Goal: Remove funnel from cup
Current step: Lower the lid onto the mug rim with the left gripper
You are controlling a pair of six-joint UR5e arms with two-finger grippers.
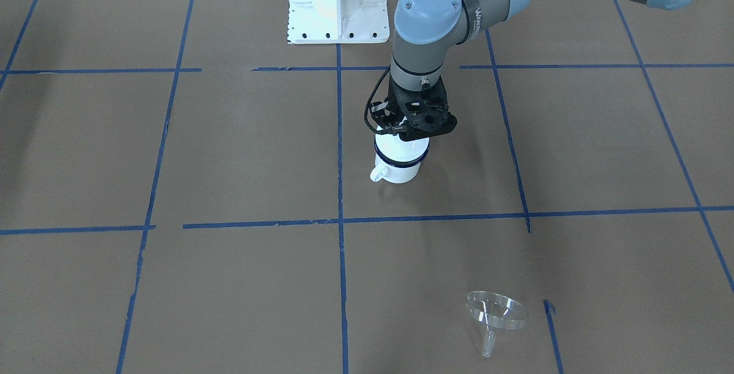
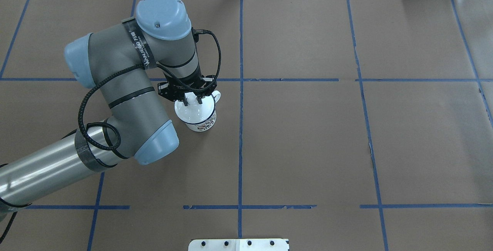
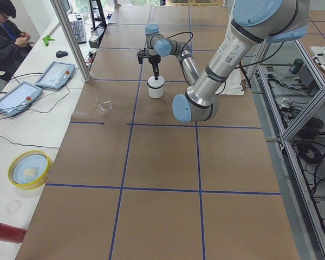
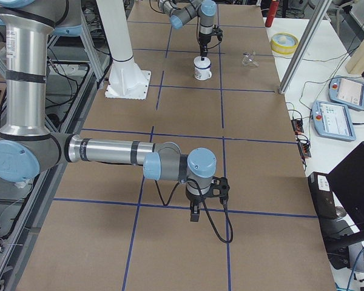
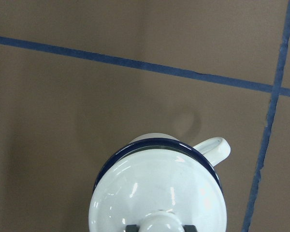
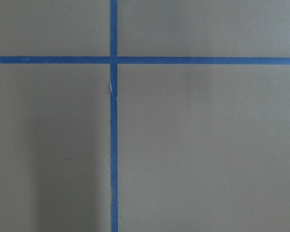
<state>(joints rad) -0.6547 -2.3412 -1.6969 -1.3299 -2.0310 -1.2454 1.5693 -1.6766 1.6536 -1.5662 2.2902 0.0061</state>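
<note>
Clear funnel (image 1: pixel 496 310) lies lower right, already out of the cup (image 1: pixel 399 168); my left claw (image 5: pixel 158 227) pinches the lid (image 5: pixel 154 189) by its knob; letting go seems next.

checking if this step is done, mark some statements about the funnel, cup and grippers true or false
1. The funnel sits in the cup. False: the funnel lies on its side on the table, well apart from the cup.
2. A white lid covers the cup. True: the lid rests on the blue rim.
3. The left gripper is at the lid's knob. True: the left gripper has a finger on either side of it.
4. The right gripper holds the funnel. False: the right gripper hangs over bare table far from it.
5. The cup is tipped over. False: it stands upright.
</note>
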